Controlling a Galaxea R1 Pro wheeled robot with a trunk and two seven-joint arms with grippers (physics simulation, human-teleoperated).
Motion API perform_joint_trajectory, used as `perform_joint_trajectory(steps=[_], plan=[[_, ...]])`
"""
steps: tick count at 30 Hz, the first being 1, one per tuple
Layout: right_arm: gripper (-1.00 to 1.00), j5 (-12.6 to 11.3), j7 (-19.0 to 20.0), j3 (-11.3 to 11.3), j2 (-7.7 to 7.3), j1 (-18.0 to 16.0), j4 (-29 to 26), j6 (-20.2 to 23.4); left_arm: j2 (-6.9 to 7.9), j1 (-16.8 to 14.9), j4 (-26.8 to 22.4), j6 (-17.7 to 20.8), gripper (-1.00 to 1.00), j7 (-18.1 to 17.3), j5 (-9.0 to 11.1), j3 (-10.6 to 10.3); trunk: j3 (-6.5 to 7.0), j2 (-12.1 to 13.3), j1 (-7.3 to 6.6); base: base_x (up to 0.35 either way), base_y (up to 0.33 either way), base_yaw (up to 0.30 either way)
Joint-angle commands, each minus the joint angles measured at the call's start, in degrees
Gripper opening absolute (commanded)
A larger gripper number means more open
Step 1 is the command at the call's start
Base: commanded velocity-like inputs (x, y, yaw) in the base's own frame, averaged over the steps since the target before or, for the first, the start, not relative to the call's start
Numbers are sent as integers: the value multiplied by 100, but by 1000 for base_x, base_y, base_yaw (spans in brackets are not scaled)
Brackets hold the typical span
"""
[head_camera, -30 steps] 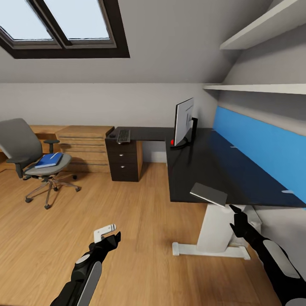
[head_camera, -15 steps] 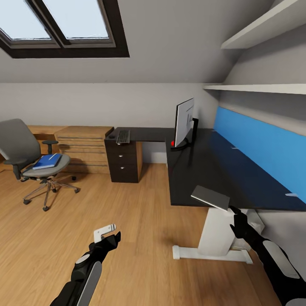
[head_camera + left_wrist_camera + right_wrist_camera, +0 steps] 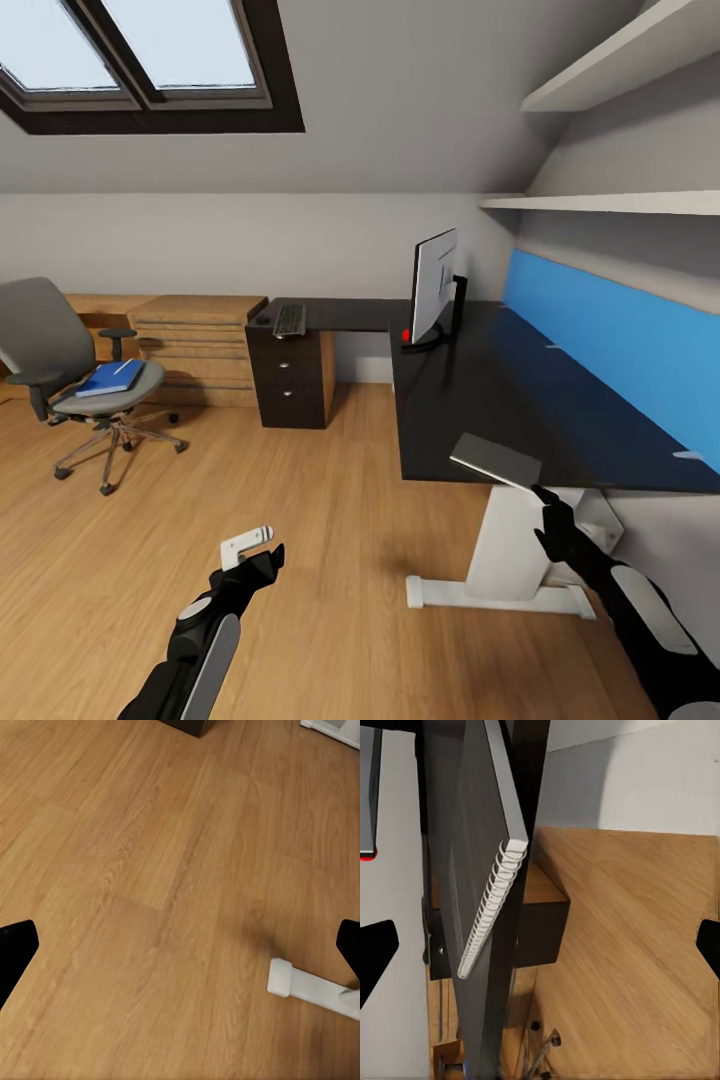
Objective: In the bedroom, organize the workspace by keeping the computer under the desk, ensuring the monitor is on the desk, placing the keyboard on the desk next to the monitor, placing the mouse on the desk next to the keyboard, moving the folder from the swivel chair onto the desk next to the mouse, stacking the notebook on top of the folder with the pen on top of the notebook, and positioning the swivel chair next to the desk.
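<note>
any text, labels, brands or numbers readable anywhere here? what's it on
None: no word, number or brand can be read in these pictures.
The keyboard on the dark drawer unit: key legends too small to read.
The blue folder on the swivel chair: cover shows no legible print.
The monitor: seen from behind and the side, no logo visible.
The spiral notebook on the desk: plain cover.

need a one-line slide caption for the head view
Right tool reaching toward the notebook at the desk edge; folder waits on the swivel chair, monitor on the desk.
</note>
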Motion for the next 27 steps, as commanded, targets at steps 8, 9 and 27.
perform_joint_trajectory(steps=[8, 9, 27], plan=[[100, -51, -36, 33, 1, -1, -8, 25, 3, -3, -6, 19, 100, 50, 61, -11, -78, -163, 87, 0, 0, 0], [100, -50, -36, 34, 1, -1, -8, 26, 3, -3, -6, 19, 100, 53, 61, -11, -96, -204, 109, 0, 0, 0], [100, -48, -28, 40, -3, 0, -8, 22, 11, -3, 14, 12, 100, 38, 61, -4, -96, -204, 109, 51, 0, 0]])
